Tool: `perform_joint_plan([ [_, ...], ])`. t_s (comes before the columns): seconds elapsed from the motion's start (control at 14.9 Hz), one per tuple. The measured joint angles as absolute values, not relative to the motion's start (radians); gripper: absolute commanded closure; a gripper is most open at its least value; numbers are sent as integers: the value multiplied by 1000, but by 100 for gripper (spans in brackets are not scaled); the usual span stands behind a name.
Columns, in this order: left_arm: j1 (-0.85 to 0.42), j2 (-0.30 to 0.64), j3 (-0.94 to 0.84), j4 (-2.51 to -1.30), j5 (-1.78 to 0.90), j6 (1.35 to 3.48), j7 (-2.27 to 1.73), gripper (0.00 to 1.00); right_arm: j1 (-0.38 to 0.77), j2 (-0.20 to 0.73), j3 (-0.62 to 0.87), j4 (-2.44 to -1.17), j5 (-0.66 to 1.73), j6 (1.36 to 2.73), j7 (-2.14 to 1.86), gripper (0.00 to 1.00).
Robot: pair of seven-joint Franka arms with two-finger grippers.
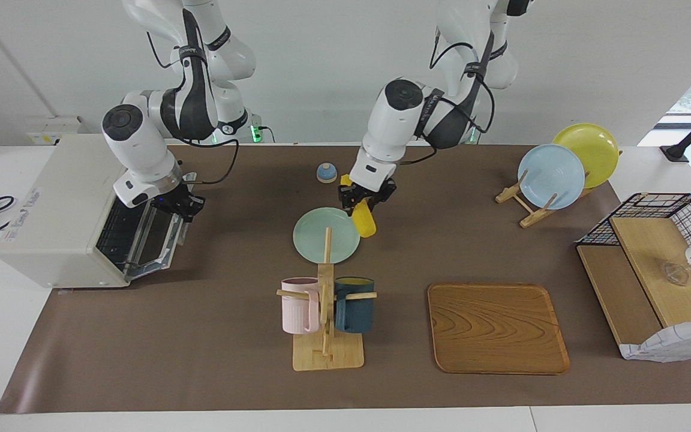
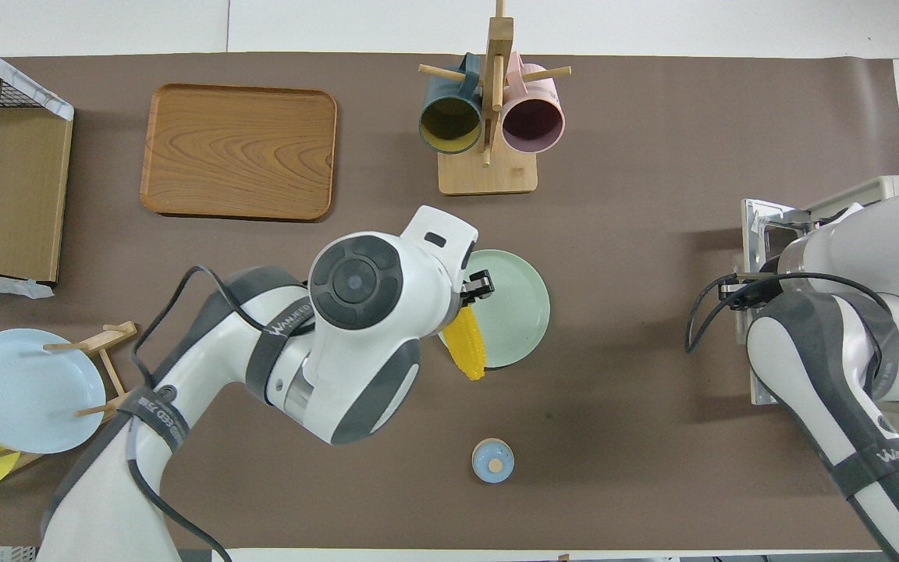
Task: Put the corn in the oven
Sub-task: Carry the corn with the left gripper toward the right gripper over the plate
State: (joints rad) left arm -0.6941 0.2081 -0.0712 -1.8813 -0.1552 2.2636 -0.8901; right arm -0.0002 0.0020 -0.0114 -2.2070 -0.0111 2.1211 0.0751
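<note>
My left gripper (image 1: 362,203) is shut on the thick end of the yellow corn (image 1: 364,223). The corn (image 2: 467,353) hangs tilted, tip down, over the rim of a pale green plate (image 1: 321,237) in the middle of the table. The off-white oven (image 1: 63,210) stands at the right arm's end of the table. Its glass door (image 1: 153,237) is tilted partly open, and my right gripper (image 1: 185,204) is shut at the door's top edge, on the handle. In the overhead view the right arm (image 2: 847,328) hides that gripper and most of the oven door.
A wooden mug rack (image 1: 326,336) with a pink and a dark blue mug stands farther from the robots than the green plate. Beside it lies a wooden tray (image 1: 495,327). A small blue lid (image 1: 327,173), a plate rack (image 1: 525,207) and a wire shelf (image 1: 651,258) are also on the table.
</note>
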Motion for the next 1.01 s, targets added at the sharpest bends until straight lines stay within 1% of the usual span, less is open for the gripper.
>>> perform_joint_plan([
  [0.2, -754, 231, -70, -1922, -155, 2373, -903, 100, 4, 15, -4, -2246, -6, 2194, 75, 100],
  [0.47, -777, 311, -67, -1925, -155, 2471, -887, 100, 22, 59, -6, -2283, -10, 2282, 81, 100],
  [0.67, -777, 349, -59, -1917, -155, 2512, -845, 100, 24, 94, -6, -2283, -10, 2305, 96, 100],
  [1.01, -777, 378, -55, -1903, -155, 2540, -802, 100, 25, 100, -6, -2283, -11, 2309, 97, 100],
])
